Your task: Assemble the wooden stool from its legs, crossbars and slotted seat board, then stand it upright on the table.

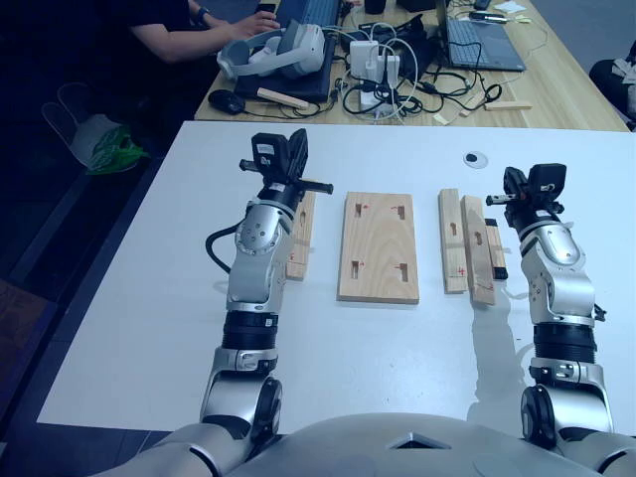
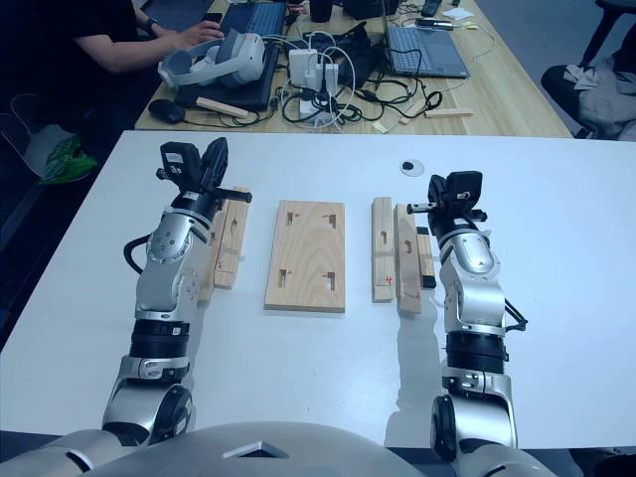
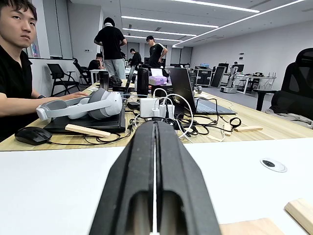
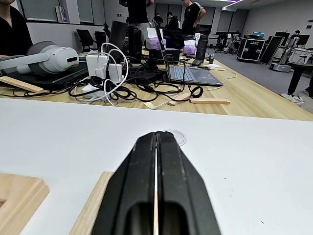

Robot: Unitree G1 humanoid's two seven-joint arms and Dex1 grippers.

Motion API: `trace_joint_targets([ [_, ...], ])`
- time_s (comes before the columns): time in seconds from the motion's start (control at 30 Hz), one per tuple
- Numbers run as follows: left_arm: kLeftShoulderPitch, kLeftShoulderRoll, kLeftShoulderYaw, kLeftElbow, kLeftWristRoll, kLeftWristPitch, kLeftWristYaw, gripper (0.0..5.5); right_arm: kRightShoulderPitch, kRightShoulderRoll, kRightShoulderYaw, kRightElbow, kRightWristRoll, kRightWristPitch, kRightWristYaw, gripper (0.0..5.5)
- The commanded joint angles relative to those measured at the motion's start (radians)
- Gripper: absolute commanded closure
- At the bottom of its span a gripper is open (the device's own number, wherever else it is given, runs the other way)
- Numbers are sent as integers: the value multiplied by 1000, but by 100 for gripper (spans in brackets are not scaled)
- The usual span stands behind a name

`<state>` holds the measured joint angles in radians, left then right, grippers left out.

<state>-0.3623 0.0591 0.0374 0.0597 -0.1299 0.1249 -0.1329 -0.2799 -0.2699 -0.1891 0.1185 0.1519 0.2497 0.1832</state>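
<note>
- the slotted seat board (image 1: 378,248) lies flat at the centre of the head view on the white table (image 1: 397,338), with its four slots facing up.
- the left gripper (image 3: 154,132) has its two dark fingers pressed together with nothing between them. in the head view it sits upper left of centre, raised above the table.
- left of the board, wooden pieces (image 1: 302,234) lie flat, partly hidden under the left arm.
- the right gripper (image 4: 156,139) also has its fingers closed together and holds nothing. it sits at the right of the head view.
- right of the board and apart from it, a slotted strip (image 1: 452,238) lies lengthwise, with a second strip (image 1: 481,250) just beside it. a third piece nearer the right arm is partly hidden.
- a round grommet (image 1: 476,158) sits in the table, upper right of centre.
</note>
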Motion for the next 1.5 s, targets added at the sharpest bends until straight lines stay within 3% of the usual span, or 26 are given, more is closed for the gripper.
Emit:
trace_joint_targets([
  [0.03,-8,1,1,-7,-2,30,4,548,-3,-6,-6,-13,6,21,-3,550],
  [0.33,-18,13,10,2,-18,87,-15,548,-23,8,-7,2,7,37,-22,550],
  [0.5,-75,14,131,-24,-125,205,39,548,-19,6,-9,-5,2,49,-39,550],
  [0.7,-103,102,148,-85,-142,306,12,548,-18,11,-11,-8,7,45,-51,550],
  [0.9,-64,126,158,-137,-142,284,2,548,-12,15,-17,-18,7,45,-52,550],
  [1.07,-16,185,198,-196,-197,429,-24,548,1,14,-29,-34,13,52,-52,550],
  [1.3,55,183,199,-256,-225,468,-39,448,10,10,-41,-46,19,65,-46,550],
  [1.5,120,165,213,-312,-289,472,-64,448,8,7,-41,-43,18,64,-48,550],
])
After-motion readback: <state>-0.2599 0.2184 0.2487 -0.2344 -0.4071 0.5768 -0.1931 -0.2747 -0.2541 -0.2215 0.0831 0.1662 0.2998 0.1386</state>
